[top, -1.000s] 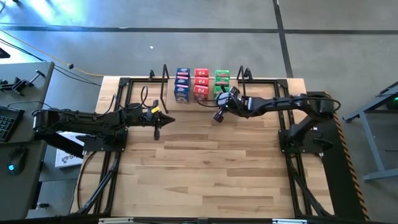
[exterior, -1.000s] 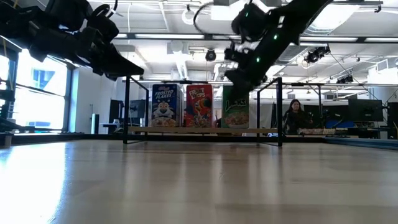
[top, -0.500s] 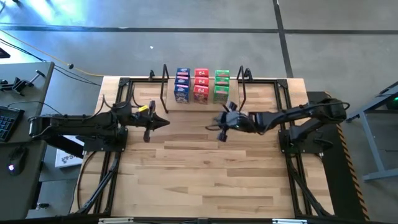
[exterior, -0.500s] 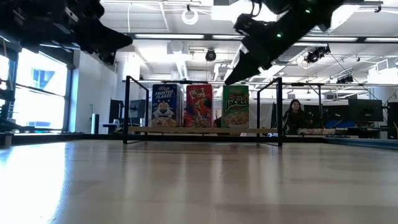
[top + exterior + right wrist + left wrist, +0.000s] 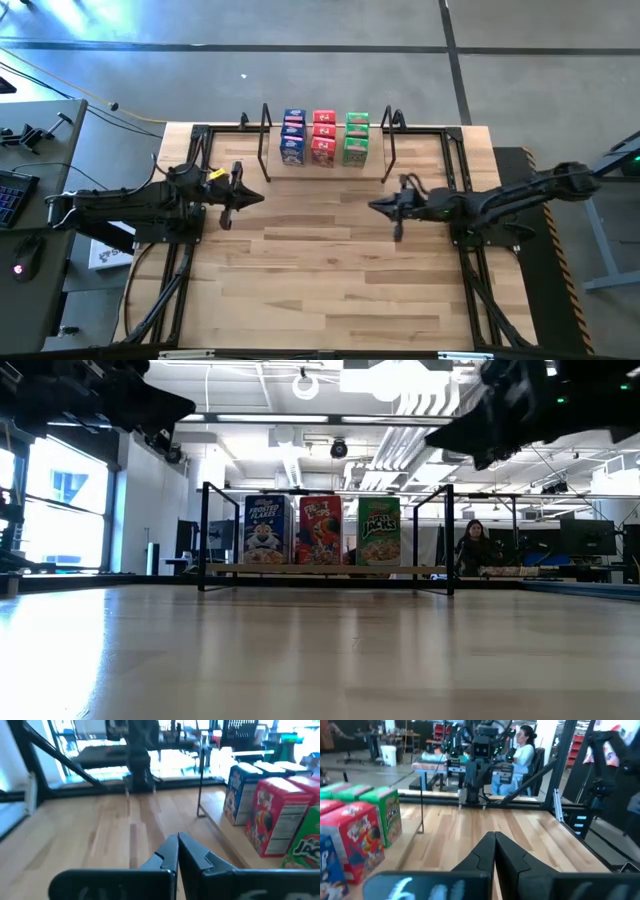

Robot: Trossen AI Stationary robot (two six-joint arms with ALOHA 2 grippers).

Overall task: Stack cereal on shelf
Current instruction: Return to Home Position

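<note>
Overhead, we see the cereal point(image 5: 323, 137) in blue, red and green rows on the shelf point(image 5: 270, 150). Level, three fronts stand upright. Left wrist: the left gripper point(image 5: 494, 842) pressed together. Right wrist: the right gripper point(image 5: 178, 841) likewise.

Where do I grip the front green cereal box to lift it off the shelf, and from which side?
Probably its top part, from above with the right gripper: the front green cereal box stands upright, with a gap beside the red box for one of the jaws; another green box backs it.
</note>
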